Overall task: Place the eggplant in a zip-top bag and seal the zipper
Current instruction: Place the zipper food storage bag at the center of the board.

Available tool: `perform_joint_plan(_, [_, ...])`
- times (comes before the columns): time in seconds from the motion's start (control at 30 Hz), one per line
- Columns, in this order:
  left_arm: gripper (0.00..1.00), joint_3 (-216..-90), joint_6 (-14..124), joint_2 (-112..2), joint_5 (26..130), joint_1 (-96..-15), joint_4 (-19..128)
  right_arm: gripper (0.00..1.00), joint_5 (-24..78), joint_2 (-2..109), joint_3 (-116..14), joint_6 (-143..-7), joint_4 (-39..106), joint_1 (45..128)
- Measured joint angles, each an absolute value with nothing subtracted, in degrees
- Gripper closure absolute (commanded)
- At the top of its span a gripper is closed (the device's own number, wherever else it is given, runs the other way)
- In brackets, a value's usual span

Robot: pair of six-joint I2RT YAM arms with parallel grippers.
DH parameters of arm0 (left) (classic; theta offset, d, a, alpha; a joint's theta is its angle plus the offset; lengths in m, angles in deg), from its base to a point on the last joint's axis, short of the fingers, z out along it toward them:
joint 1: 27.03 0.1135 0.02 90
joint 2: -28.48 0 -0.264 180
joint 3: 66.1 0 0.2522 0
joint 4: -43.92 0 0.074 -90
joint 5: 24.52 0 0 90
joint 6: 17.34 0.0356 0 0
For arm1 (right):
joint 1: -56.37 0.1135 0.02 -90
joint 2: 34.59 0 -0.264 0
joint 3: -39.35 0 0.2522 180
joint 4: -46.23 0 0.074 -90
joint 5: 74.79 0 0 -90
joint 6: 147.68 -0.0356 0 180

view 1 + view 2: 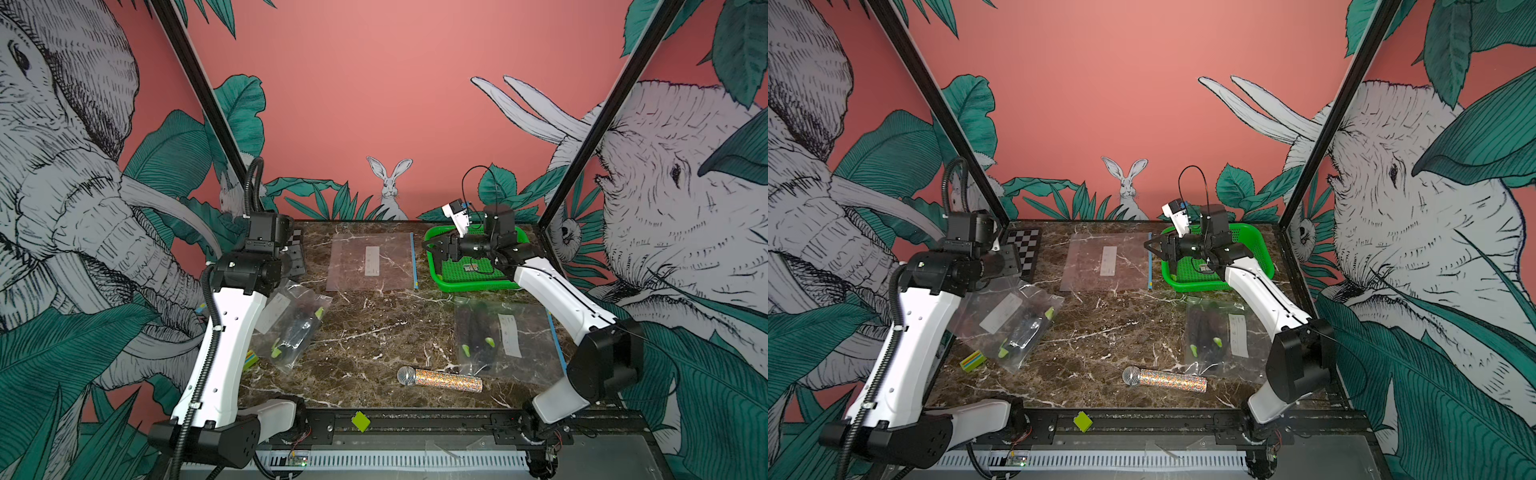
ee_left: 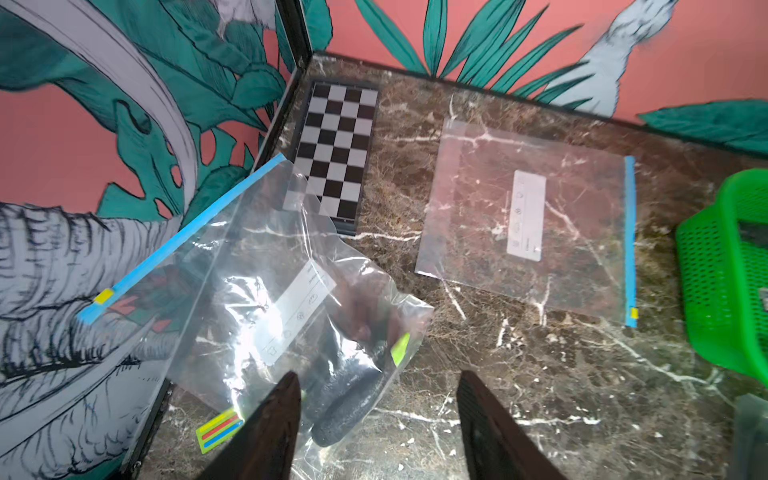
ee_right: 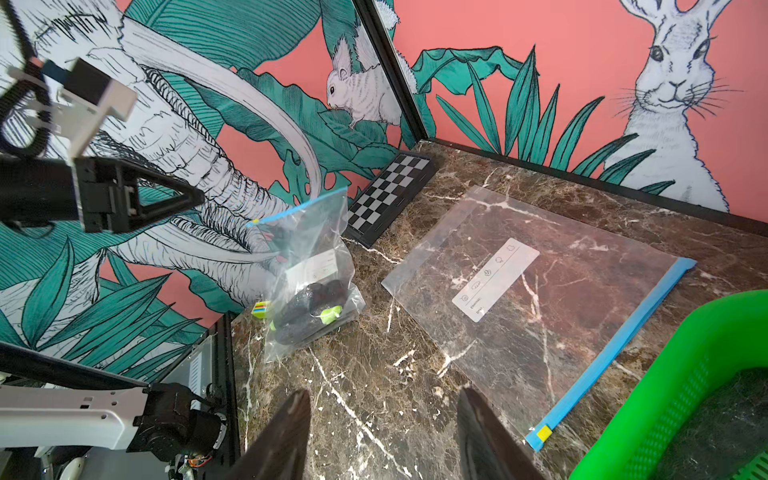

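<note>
Nearest the camera in both top views, a yellow-green tag [image 1: 360,421] sat on the black front rail, between the two arm bases. Just behind the rail, a glittery microphone [image 1: 440,378] lay on its side on the marble bench [image 1: 374,324].

Left arm [image 1: 232,332]: its jaws stood open and gripped nothing. In the left wrist view they hung over the lower end of the left zip-top bag [image 2: 291,291]. That bag lay at the left edge of the bench with its blue zipper strip [image 2: 183,237] raised against the side wall. Two dark eggplants [image 2: 345,399] with green stems were inside it. Whether the zipper was sealed could not be told. A striped block [image 1: 973,360] lay just beside the bag, and a chessboard [image 1: 1023,249] lay in the rear left corner.

Right arm [image 1: 557,295]: its jaws also stood open and empty, held above the left rim of the green basket [image 1: 469,286] at the rear right.

A second zip-top bag [image 1: 532,353] lay flat at the front right, beneath the right arm, with further eggplants [image 1: 478,328] inside. A third bag [image 1: 370,262], flat and empty, lay at rear centre between the chessboard and the basket, its zipper strip on the basket side.
</note>
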State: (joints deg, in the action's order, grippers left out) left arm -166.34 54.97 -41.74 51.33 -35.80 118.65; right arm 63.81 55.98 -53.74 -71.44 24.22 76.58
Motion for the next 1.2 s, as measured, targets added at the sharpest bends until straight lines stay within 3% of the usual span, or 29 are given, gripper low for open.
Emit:
perform_joint_plan(0.3, [0.32, -146.7, 52.9, -41.5, 50.8, -35.3, 112.1, 0.44, 63.8, 56.0, -53.7, -71.7, 24.5, 76.6])
perform_joint_plan(0.6, [0.30, -137.5, 51.7, -40.5, 53.8, -29.3, 103.3, 0.44, 63.8, 56.0, -53.1, -71.9, 24.5, 76.7])
perform_joint_plan(1.2, [0.31, -122.9, 48.4, -49.6, 63.5, -29.4, 85.0, 0.44, 63.1, 56.0, -51.2, -72.6, 24.5, 77.2])
